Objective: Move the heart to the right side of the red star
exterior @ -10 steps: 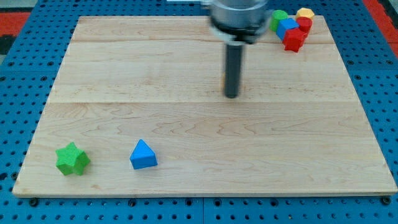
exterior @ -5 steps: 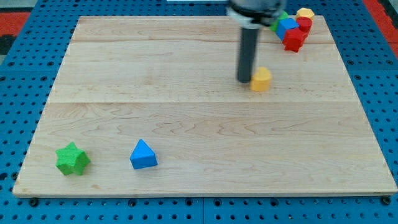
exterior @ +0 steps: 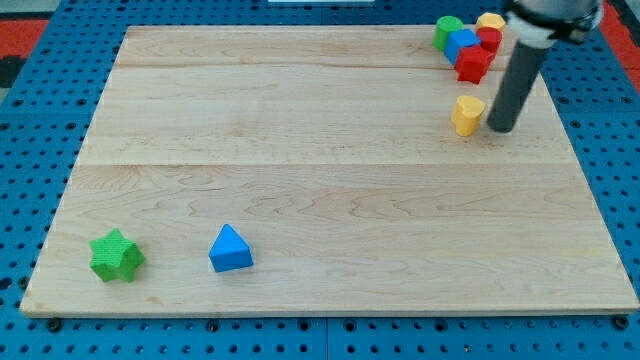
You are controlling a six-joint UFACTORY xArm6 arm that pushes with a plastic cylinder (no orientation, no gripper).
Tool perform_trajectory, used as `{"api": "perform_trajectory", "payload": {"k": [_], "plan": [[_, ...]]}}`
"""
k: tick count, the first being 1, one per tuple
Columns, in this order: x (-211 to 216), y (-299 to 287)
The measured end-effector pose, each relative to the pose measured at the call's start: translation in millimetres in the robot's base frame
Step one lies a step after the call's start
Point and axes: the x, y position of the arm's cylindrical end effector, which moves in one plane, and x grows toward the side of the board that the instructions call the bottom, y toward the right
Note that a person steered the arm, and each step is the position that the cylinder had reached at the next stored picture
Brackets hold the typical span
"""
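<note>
A pale wooden desk [exterior: 300, 200] lay on a blue pegboard [exterior: 30, 150]. My tip [exterior: 502, 128] stood near the desk's right edge, just right of the yellow heart [exterior: 466, 115]; whether it touched the heart I could not tell. The arm carried only a rod, so no fingers were there to judge. The heart sat just below the cluster in the top right corner: a red star [exterior: 472, 64], a blue block [exterior: 462, 44], a green block [exterior: 448, 31], a red block [exterior: 489, 39] and a yellow block [exterior: 490, 21]. Near the bottom left corner sat a green star [exterior: 116, 256] and a blue triangle [exterior: 230, 249].
</note>
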Motion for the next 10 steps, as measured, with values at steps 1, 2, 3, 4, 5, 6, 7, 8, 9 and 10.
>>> {"api": "perform_trajectory", "payload": {"k": [1, 2, 3, 4, 5, 6, 7, 8, 9, 10], "plan": [[8, -10], [21, -77], [19, -130], [10, -132], [-5, -117], [-19, -55], [-26, -39], [0, -54], [30, -47], [12, -22]]}}
